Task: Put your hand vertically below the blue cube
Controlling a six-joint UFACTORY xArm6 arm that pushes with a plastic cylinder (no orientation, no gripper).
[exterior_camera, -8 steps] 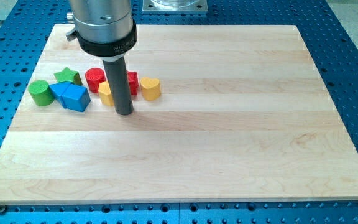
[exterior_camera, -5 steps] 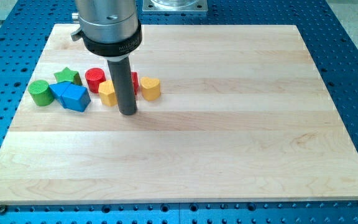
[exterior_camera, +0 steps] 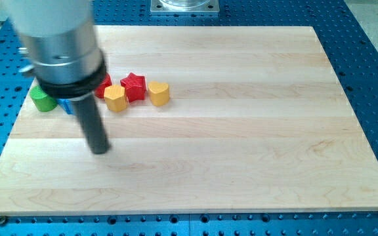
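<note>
tip (exterior_camera: 99, 149) moved left-down | arm hides blue block (exterior_camera: 66, 105) | no hand visible

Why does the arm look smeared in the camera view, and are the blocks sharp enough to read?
Camera view: the arm housing and rod are motion-blurred, so my tip has soft edges, toward the view's bottom from the block cluster. The yellow block, red star and yellow heart are crisp. The housing hides most of the blue block and only the top edge of the green cylinder. Lighting is even, with no strong glare.
</note>
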